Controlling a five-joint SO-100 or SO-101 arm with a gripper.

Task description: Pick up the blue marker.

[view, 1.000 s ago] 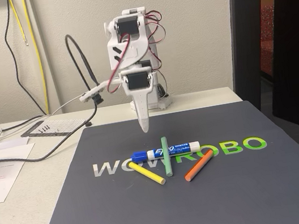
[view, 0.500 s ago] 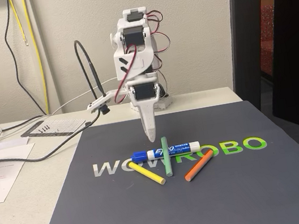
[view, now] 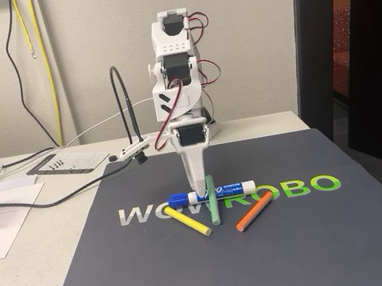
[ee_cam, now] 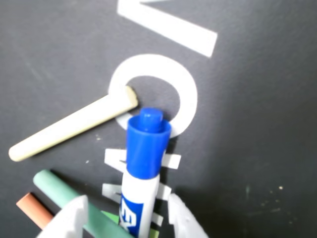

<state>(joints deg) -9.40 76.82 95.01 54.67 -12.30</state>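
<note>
Dark mat (view: 267,247), printed lettering, on table. White arm, gripper (view: 198,188) pointing down at mat. Blue marker (view: 212,194) lying flat across lettering, under green stick (view: 212,199). In wrist view, fingers (ee_cam: 181,218) spread, straddling marker barrel (ee_cam: 141,183), cap beyond the tips; contact not discernible.

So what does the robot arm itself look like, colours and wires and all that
The arm is white plastic with black motor blocks set into its joints. Thin red and black wires loop along its sides. The gripper has long white fingers tapering to a point.
</note>
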